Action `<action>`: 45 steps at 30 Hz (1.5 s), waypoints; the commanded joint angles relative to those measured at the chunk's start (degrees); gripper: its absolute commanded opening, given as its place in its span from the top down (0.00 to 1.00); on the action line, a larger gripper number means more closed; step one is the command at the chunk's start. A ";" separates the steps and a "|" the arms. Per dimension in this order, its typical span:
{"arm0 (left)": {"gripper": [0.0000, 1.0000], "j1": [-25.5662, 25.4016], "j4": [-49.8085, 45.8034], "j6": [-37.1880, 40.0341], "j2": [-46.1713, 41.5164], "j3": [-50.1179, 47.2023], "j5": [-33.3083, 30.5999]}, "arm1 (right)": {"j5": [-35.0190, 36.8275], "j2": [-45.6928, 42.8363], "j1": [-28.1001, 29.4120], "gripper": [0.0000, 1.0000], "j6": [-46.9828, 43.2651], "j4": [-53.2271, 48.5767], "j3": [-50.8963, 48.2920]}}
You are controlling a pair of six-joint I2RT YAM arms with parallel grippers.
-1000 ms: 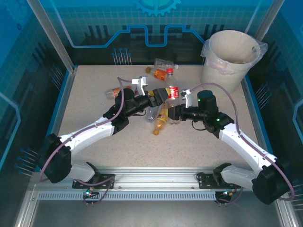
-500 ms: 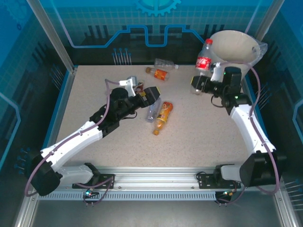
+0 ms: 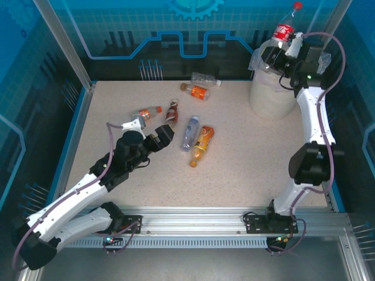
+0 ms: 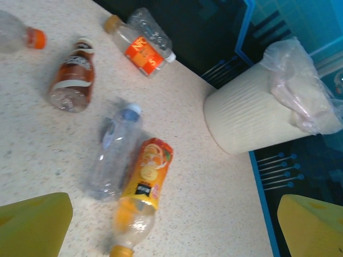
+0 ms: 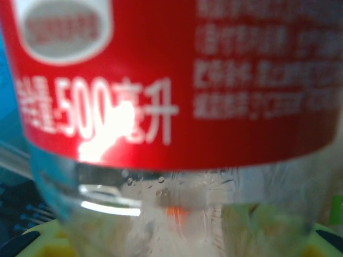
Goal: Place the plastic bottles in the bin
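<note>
My right gripper (image 3: pixel 276 51) is shut on a clear bottle with a red label (image 3: pixel 284 28) and holds it cap-up above the rim of the cream bin (image 3: pixel 270 96). In the right wrist view that red-labelled bottle (image 5: pixel 171 80) sits between the fingers of the right gripper (image 5: pixel 177 227). My left gripper (image 3: pixel 166 134) hovers open over the table, with nothing in it. Several plastic bottles lie beyond it: a blue-capped clear one (image 3: pixel 190 132), an orange juice one (image 3: pixel 201 143), a brown one (image 3: pixel 171 111) and an orange-capped one (image 3: pixel 146 112).
Two more bottles, one orange-labelled (image 3: pixel 198 91) and one clear (image 3: pixel 206 78), lie near the back wall. The left wrist view has the blue-capped bottle (image 4: pixel 115 150), the juice bottle (image 4: pixel 144 179), the bin (image 4: pixel 252 120) and the table's blue right edge (image 4: pixel 262 203) beyond my left gripper (image 4: pixel 176 214).
The right arm has lifted the red-labelled bottle from the table's middle up to above the bin. The left arm has drawn back toward the near left, its gripper open.
</note>
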 commanded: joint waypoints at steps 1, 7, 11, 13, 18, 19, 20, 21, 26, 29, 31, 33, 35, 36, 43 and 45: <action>0.01 -0.05 -4.74 -1.45 -2.65 -1.23 -5.28 | 4.11 5.00 -1.49 0.55 3.25 -4.78 7.56; 0.01 0.03 -12.00 -3.69 -2.93 -0.09 -8.02 | 11.40 14.43 -1.59 0.51 2.30 -11.65 21.50; 0.01 0.03 -13.35 -5.36 -1.35 -0.27 -7.63 | 14.68 19.06 -1.55 0.45 -0.48 -17.74 29.18; 0.01 0.03 -13.72 -6.18 -0.66 -0.42 -7.70 | 13.59 19.37 -1.55 0.41 -1.92 -16.97 29.07; 0.01 0.71 -13.71 -6.98 0.84 -0.24 -7.46 | 8.12 19.63 -1.36 0.26 -5.45 -14.77 28.47; 0.01 0.87 -13.82 -6.85 1.04 -0.30 -7.31 | 7.72 19.52 -1.29 0.23 -5.97 -14.77 28.51; 0.01 1.08 -13.80 -6.84 1.24 -0.30 -7.12 | 7.38 19.31 -1.30 0.21 -6.48 -14.84 28.45; 0.01 1.17 -13.80 -6.76 1.42 -0.29 -6.94 | 7.19 19.07 -1.29 0.20 -6.89 -15.01 28.37; 0.01 2.01 -13.72 -7.28 1.99 -0.77 -6.16 | 7.68 16.99 -1.20 0.16 -7.54 -14.86 26.52; 0.01 2.44 -13.47 -7.51 2.41 -1.01 -5.56 | 9.28 15.37 -1.03 0.14 -7.64 -14.72 25.18; 0.01 2.73 -13.36 -7.52 2.75 -1.07 -5.17 | 11.07 14.08 -0.96 0.12 -7.23 -14.72 23.89; 0.01 3.10 -13.14 -7.60 3.17 -1.02 -4.69 | 12.41 12.16 -1.00 0.10 -6.33 -14.22 22.01; 0.01 3.38 -12.78 -7.61 3.63 -0.96 -4.32 | 12.54 9.95 -0.91 0.07 -5.71 -13.05 19.49; 0.01 3.52 -12.52 -7.61 3.93 -0.95 -4.12 | 13.41 8.69 -0.86 0.03 -5.03 -12.57 17.95; 0.01 4.33 -11.43 -7.00 6.80 -0.04 -2.80 | 19.24 -1.83 -0.84 0.00 -3.92 -4.62 3.26; 0.01 4.67 -11.24 -6.80 8.13 0.43 -2.22 | 17.55 -4.50 -0.82 0.00 -4.99 -3.10 0.10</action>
